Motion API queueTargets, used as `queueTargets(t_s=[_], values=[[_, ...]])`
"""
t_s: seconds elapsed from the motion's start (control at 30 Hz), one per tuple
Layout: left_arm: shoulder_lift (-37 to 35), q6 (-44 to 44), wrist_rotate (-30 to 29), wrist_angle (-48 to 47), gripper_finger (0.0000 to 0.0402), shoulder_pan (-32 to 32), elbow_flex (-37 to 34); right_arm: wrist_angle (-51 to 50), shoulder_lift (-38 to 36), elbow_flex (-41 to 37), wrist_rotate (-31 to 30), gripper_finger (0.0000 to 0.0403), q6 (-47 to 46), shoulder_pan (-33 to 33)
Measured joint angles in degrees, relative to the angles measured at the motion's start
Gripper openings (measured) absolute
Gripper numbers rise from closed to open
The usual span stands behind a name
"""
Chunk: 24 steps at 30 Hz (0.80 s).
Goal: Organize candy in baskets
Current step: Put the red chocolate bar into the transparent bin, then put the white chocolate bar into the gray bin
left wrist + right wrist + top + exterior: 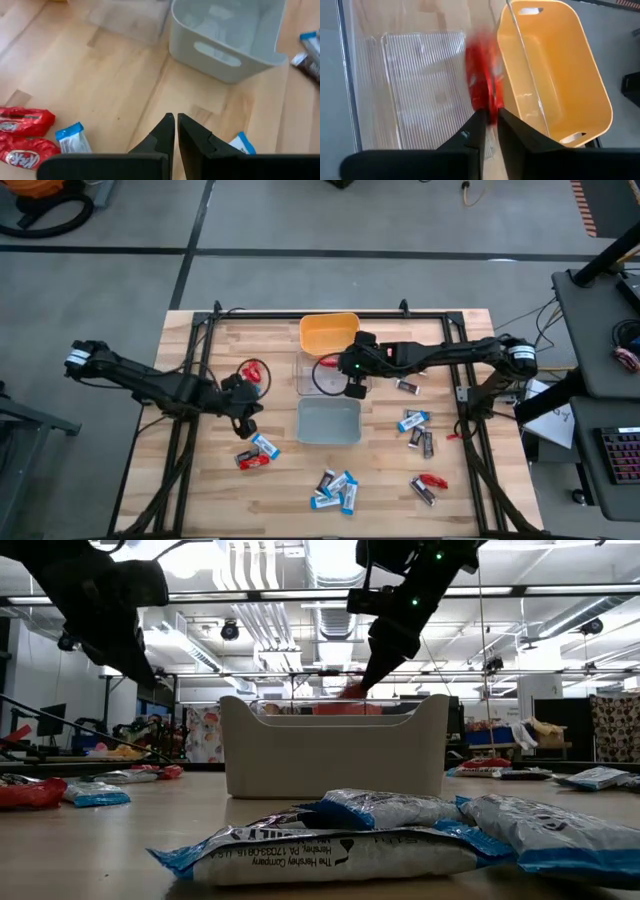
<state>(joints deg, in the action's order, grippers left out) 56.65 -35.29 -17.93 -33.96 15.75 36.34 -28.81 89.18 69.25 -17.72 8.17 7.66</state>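
Overhead, right gripper sits above the clear basket, fingers narrowly parted around a blurred red candy. Yellow-orange basket just beyond, grey-blue basket on the near side. Left gripper pinched together, empty, well above the worktop near loose candy.

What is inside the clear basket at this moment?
A red candy hangs at the right tool over the clear basket. Its ribbed floor looks bare; the part under the candy is hidden.
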Motion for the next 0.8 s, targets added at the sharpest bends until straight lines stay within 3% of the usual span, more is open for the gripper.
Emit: queueTargets(t_s=[0.2,0.37,0.57,0.8], values=[[2.29,-0.82,3.00,-0.17,0.0006,0.08,0.30,-0.10,0.08,0.00,-0.04,0.0117,-1.70,0.00],[2.75,-6.67,5.49,-4.39,0.0006,0.11,-0.14,-1.40,-1.69,0.00,-0.02,0.0158,-3.14,0.00],[2.90,-18.46,4.95,-12.66,0.0013,0.19,-0.41,-1.71,-3.92,0.00,0.20,0.0166,-4.66,-0.69],[4.43,-26.13,2.00,-13.22,0.0052,-0.57,-0.42,-1.76,-4.36,0.48,0.31,0.0167,-5.32,-2.24]])
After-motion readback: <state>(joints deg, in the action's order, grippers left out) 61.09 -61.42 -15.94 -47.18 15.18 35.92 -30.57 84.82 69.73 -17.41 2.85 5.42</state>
